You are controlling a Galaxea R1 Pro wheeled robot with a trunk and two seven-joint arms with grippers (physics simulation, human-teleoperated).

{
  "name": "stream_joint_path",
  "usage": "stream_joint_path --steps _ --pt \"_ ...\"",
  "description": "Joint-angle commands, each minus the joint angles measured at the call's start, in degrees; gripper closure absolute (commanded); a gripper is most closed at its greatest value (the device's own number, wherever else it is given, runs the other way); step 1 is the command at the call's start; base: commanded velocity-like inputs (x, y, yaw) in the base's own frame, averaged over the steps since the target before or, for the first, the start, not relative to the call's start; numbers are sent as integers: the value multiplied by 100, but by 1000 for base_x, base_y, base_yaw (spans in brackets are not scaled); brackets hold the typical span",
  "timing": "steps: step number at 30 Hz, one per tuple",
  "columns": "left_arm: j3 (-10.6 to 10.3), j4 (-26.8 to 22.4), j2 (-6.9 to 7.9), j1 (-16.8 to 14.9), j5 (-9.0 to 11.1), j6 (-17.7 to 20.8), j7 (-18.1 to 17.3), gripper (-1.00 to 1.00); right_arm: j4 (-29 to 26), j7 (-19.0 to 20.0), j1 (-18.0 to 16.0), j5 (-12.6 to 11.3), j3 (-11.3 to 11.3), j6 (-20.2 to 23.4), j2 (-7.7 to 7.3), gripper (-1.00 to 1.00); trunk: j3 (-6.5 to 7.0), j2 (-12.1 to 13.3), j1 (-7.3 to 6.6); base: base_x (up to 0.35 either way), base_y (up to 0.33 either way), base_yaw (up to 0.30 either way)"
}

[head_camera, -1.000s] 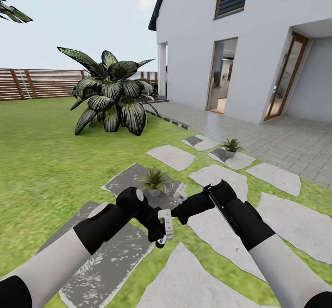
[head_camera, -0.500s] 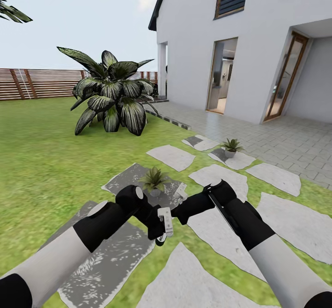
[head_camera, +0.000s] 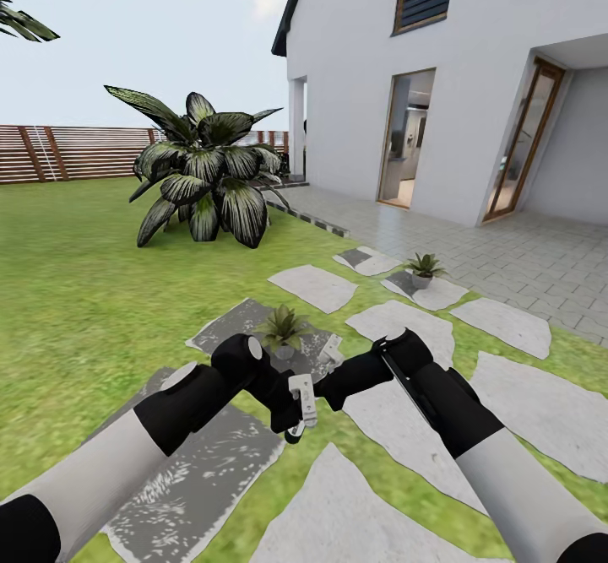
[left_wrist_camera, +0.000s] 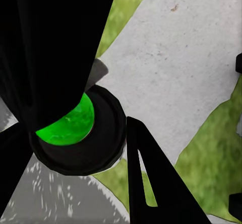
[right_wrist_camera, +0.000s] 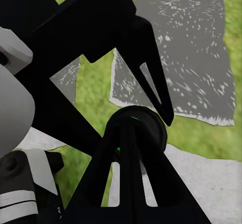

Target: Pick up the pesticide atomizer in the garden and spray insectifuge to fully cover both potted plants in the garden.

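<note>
Partly bright green, the slim pesticide atomizer [left_wrist_camera: 65, 126] sits gripped in our left hand [head_camera: 295, 415]; our right hand [head_camera: 331, 352], state unclear to us, hovers near the nearer potted rosette [head_camera: 283, 329].

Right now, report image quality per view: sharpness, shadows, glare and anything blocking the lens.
Head view: even daylight, no glare, no hard shadows; both potted plants sharp, the near lawn slightly soft. Left wrist view: dark gripper parts very close and blocking much of it, a bright green patch among them. Right wrist view: dark gripper parts up close; the speckled stone slab behind reads clearly.
</note>
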Motion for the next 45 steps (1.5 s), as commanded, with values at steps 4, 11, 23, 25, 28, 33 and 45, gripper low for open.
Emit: stream_joint_path --steps 4,11,23,25,28,33,45 --pt "-6 -9 2 -43 -30 46 -37 100 -8 45 -5 51 3 22 -1 100 -6 -3 0 0 0 0" --pt "-6 -9 2 -99 -30 45 -42 100 -7 45 -5 57 3 22 -1 100 -6 -3 0 0 0 0" --pt "-4 21 10 -107 -30 42 -25 100 -7 45 -5 59 3 22 -9 100 -6 -3 0 0 0 0" --pt "9 24 15 -84 -30 39 -20 100 -7 45 -5 59 3 22 -13 100 -6 -3 0 0 0 0" --pt "45 67 102 -24 -30 30 -21 100 -7 45 -5 59 3 22 -15 100 -6 -3 0 0 0 0" --pt "94 514 462 59 -30 -6 -4 100 -10 45 -5 59 3 22 -26 100 -6 -3 0 0 0 0" --pt "629 1577 711 65 -75 -40 56 100 3 3 -5 117 -12 15 -69 100 -6 -3 0 0 0 0"
